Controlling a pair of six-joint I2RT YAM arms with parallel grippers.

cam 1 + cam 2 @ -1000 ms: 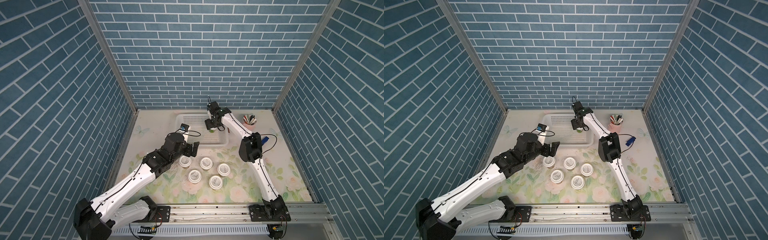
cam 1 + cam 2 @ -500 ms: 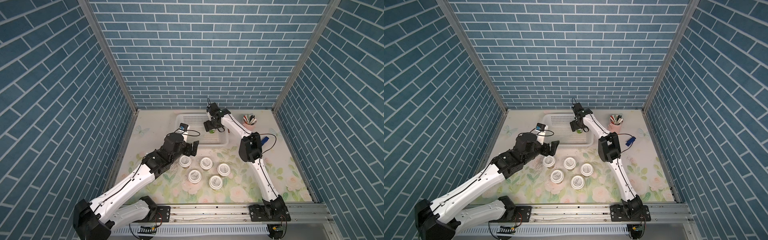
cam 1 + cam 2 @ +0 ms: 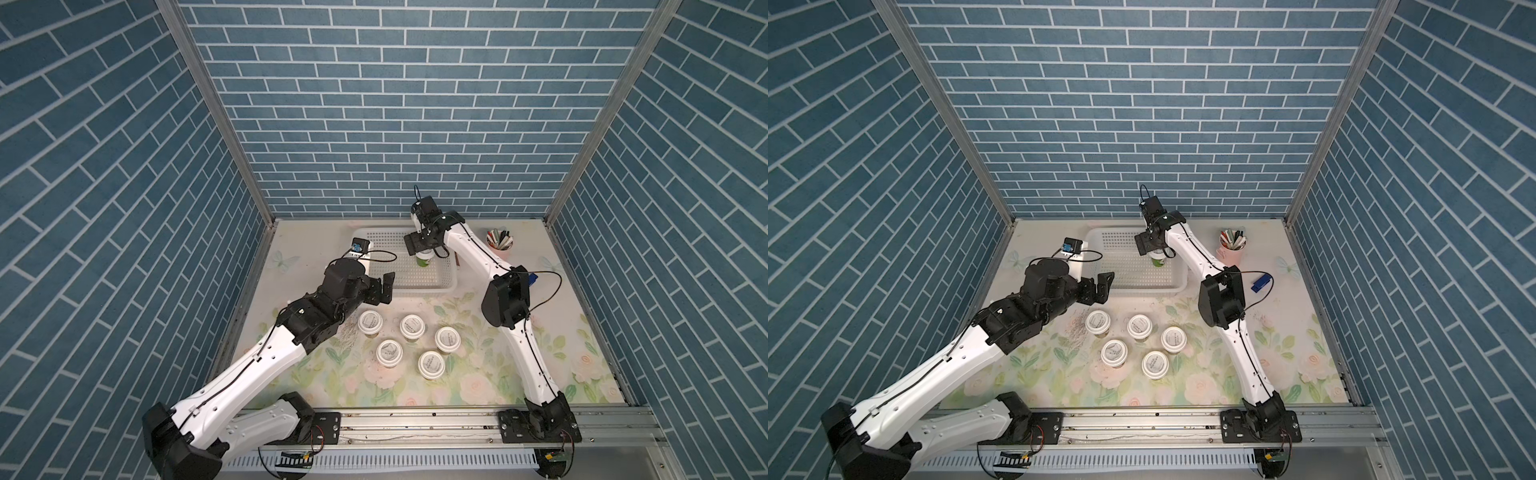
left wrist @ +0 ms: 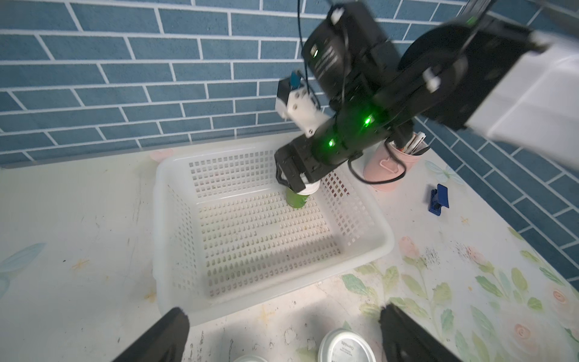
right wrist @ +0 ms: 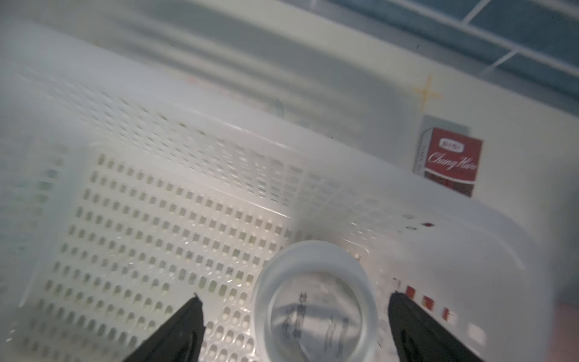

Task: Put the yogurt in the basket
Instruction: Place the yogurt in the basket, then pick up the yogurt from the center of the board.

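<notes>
A yogurt cup (image 5: 315,301) (blurred) sits in the basket (image 5: 156,219) between the right tool's (image 5: 296,296) parted jaws.

Both top views look down from high; both wrist views closely share the basket (image 4: 266,294).

Six white-lidded round yogurt cups (image 3: 411,325), one white perforated plastic basket (image 3: 415,274), one pink cup of pens (image 3: 500,245), one small blue clip (image 3: 1259,283).

Left fingers (image 4: 163,338), right fingers (image 5: 178,335) wide apart
</notes>
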